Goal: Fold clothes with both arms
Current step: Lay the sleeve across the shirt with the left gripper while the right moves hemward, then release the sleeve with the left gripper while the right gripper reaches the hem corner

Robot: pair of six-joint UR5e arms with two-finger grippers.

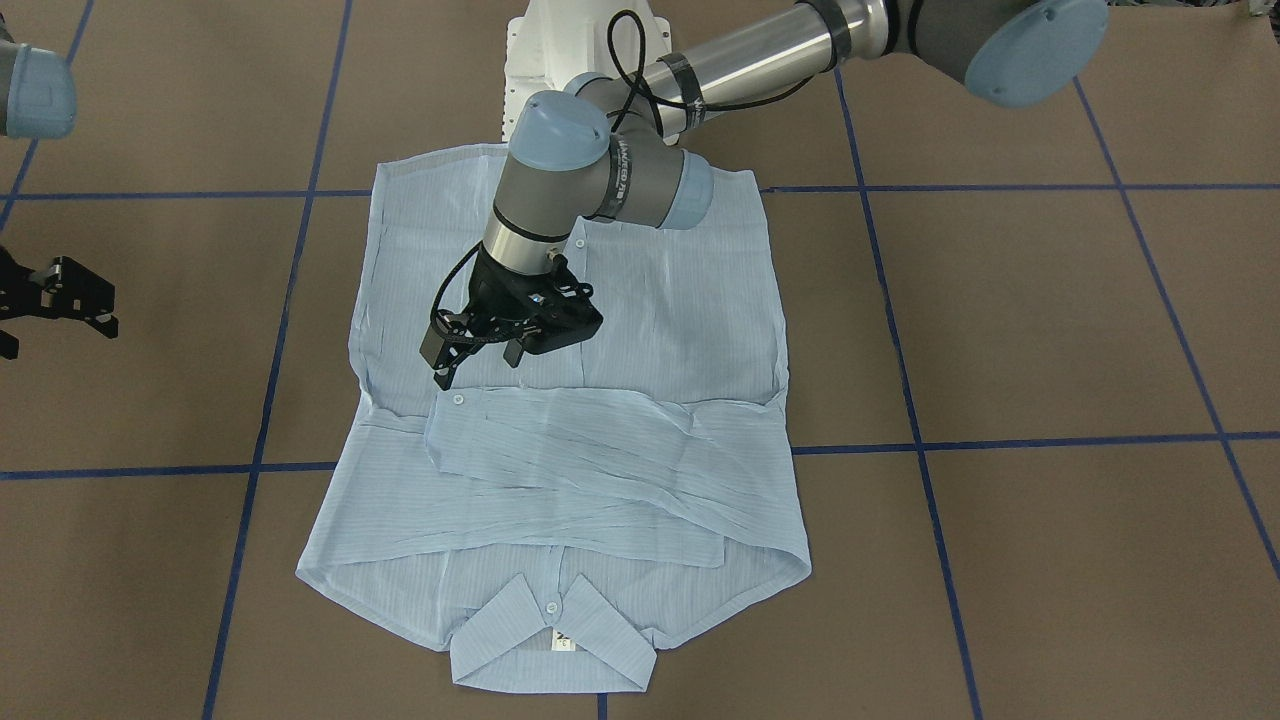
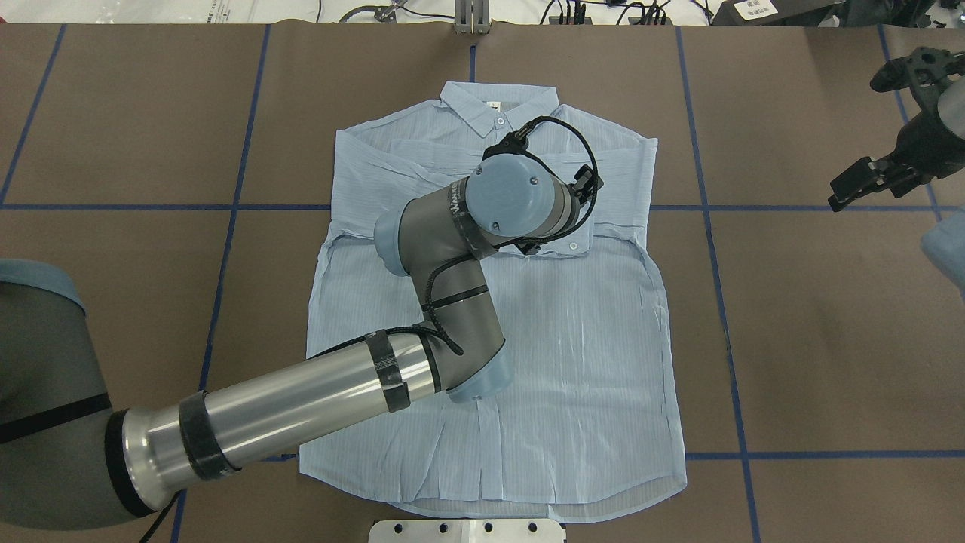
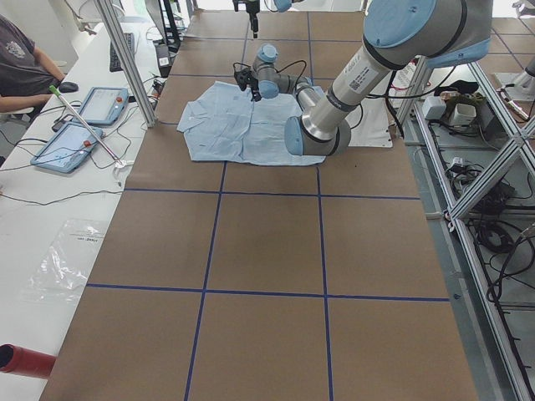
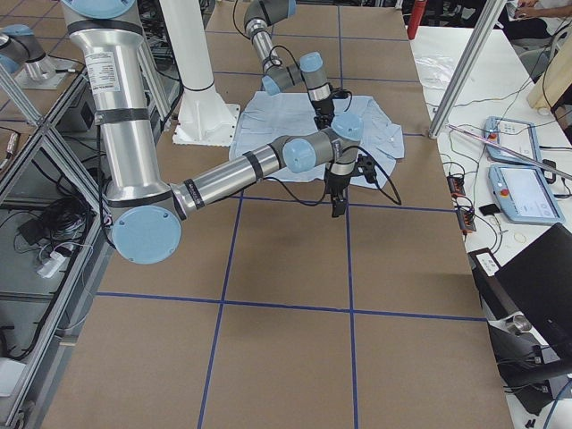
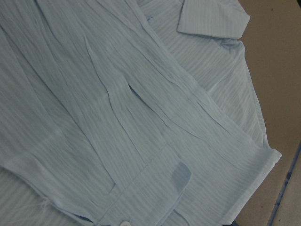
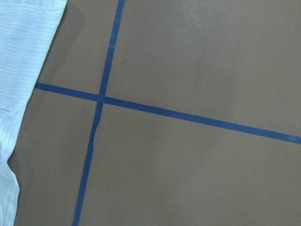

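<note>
Shirt (image 1: 680,330) flat beneath left hand (image 1: 476,362)

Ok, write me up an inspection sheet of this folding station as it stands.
Surface: brown table marked with blue tape lines; no damage seen.
Job's things: light-blue shirt lies flat, collar on the side away from the robot, sleeves folded across the chest.
Clutter: nothing seen on the table.
Grippers: left gripper open, over the shirt by the folded sleeve's cuff, holding nothing; right gripper open, off the shirt over bare table.
Cables: black cable loops at the left wrist, above the shirt.
Surroundings: a person sits at a side bench with two tablets.
</note>
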